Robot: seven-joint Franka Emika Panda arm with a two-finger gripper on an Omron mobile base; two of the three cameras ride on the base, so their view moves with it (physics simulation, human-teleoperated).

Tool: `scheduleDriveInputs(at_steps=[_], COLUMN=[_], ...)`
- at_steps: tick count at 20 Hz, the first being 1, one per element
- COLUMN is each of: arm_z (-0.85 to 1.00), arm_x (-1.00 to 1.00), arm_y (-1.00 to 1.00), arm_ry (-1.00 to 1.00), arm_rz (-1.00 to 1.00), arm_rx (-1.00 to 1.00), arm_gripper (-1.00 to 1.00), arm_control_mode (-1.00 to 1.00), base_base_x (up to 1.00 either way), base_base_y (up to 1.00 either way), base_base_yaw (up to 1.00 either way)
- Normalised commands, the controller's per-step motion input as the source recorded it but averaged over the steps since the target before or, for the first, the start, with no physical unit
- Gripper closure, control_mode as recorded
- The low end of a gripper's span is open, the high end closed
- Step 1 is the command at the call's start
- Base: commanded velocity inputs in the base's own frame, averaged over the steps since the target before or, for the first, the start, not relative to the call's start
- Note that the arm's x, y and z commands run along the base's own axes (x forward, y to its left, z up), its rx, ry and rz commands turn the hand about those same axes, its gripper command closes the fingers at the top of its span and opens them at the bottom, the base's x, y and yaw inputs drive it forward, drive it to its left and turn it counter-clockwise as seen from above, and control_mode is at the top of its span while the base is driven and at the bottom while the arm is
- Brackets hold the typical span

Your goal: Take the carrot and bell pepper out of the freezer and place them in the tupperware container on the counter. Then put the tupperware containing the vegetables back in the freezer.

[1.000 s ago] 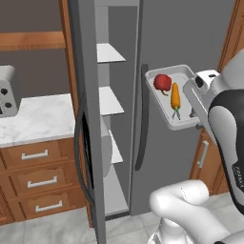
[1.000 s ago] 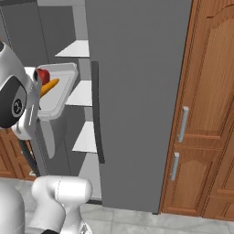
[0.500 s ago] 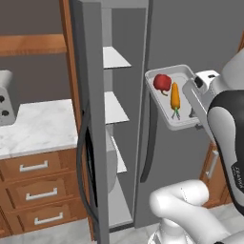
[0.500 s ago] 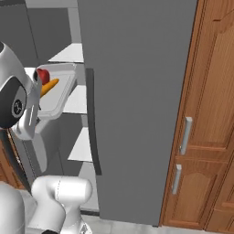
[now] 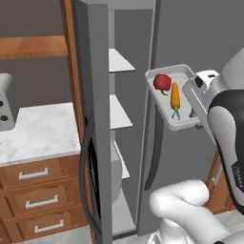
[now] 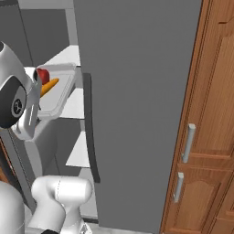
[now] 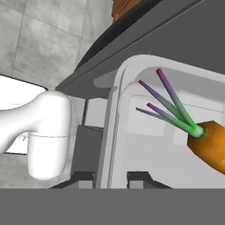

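The freezer [image 5: 97,119] stands open beside the counter [image 5: 38,131]. The gripper [image 7: 110,178] pinches the tupperware [image 5: 188,121] rim, holding it before the shelves; carrot [image 5: 175,95] and pepper [image 5: 162,82] lie inside. Only shelving it remains.

The tall grey freezer [image 5: 127,143] stands ajar: between its open grey door panel [image 5: 93,119] and the cabinet body runs a narrow upright gap, crossed by white inner shelves [image 5: 119,62] with free room between them. The long dark curved handle [image 5: 155,152] of the shut neighbouring door [image 6: 137,91] juts just beside this gap. The white veined marble counter [image 5: 38,131] lies left, behind the open door.
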Motion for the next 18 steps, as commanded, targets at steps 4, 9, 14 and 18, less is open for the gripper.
scheduleDriveInputs(at_steps=[4,9,14,18], arm_z=[0.00,0.00,0.00,0.00], arm_x=[0.00,0.00,0.00,0.00], arm_y=[0.00,0.00,0.00,0.00], arm_ry=[0.00,0.00,0.00,0.00], arm_rz=[0.00,0.00,0.00,0.00], arm_rx=[0.00,0.00,0.00,0.00], arm_gripper=[1.00,1.00,1.00,1.00], arm_control_mode=[1.00,1.00,1.00,1.00], base_base_x=[0.29,0.29,0.56,0.67], base_base_y=[0.39,0.35,0.12,0.10], base_base_yaw=[0.00,0.00,0.00,0.00])
